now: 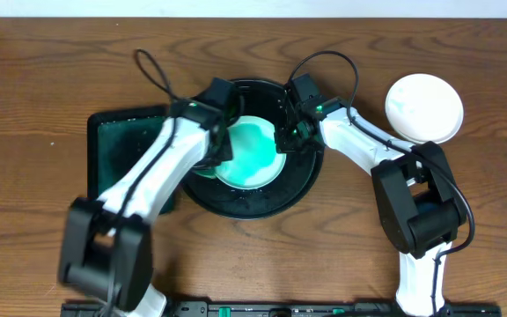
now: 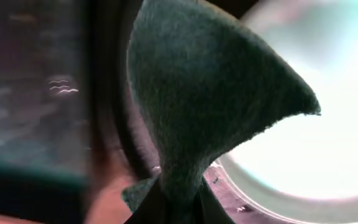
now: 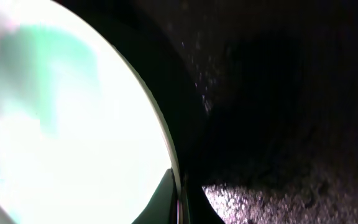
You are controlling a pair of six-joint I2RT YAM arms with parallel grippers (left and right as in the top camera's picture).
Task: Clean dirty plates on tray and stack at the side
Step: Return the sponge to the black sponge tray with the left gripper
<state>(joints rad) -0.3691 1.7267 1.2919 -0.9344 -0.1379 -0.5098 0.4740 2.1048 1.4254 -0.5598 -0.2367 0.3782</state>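
Observation:
A pale green plate (image 1: 255, 151) lies in the round black tray (image 1: 262, 204) at the table's middle. My left gripper (image 1: 221, 148) is shut on a dark green scrub cloth (image 2: 210, 93) and holds it over the plate's left edge (image 2: 303, 155). My right gripper (image 1: 285, 139) is shut on the plate's right rim (image 3: 178, 186), one finger on each side of it; the plate (image 3: 73, 124) fills the left of the right wrist view. A clean white plate (image 1: 423, 107) lies on the table at the right side.
A dark green rectangular tray (image 1: 121, 141) sits left of the black tray, partly under my left arm. The wooden table (image 1: 42, 106) spreads around both trays. The black tray's rough floor (image 3: 291, 199) shows beside the plate.

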